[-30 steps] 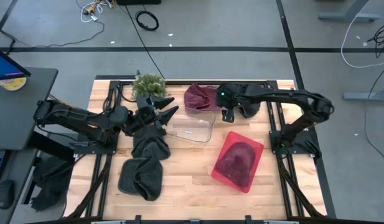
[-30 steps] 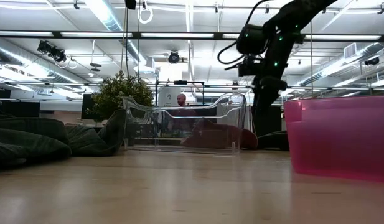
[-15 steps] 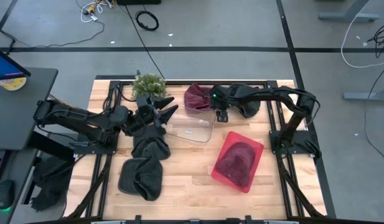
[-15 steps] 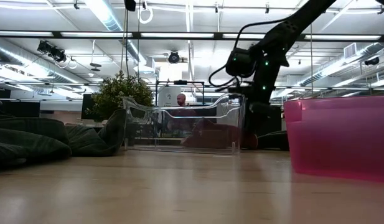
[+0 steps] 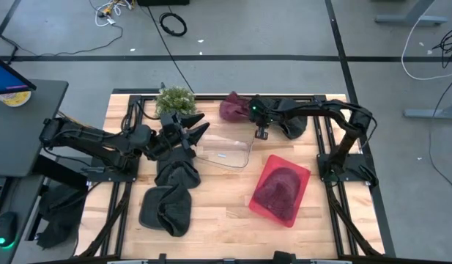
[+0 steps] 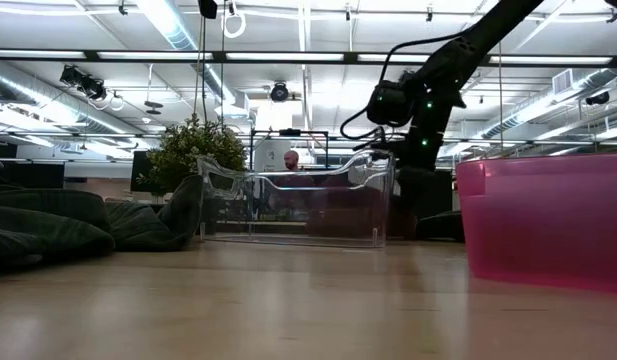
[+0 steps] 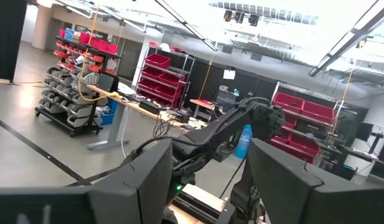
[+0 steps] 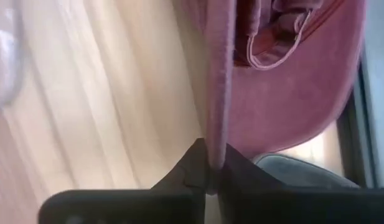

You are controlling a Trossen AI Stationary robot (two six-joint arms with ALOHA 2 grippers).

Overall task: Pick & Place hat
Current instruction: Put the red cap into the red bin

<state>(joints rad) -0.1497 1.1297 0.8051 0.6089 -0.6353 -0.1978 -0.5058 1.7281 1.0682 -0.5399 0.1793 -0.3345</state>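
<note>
From above, right pincer (image 5: 249, 111) tips show just below their own wrist, near the clear bin. Maroon hat (image 5: 231, 109) partly covered by that arm. Low view: hat only a dim shape behind the clear bin (image 6: 298, 208); pink bin (image 6: 544, 222) cut off at the frame's right edge. Right wrist view: hat (image 8: 285, 81) runs off frame, desk (image 8: 104, 106) blurred. Left wrist view: left pincer (image 7: 207, 186) tips in view, spread apart.

Two black jointed arms, the left arm (image 5: 94, 143) and right arm (image 5: 335, 117), trail thin black cables; a green light (image 5: 252, 111) glows on the right wrist.
</note>
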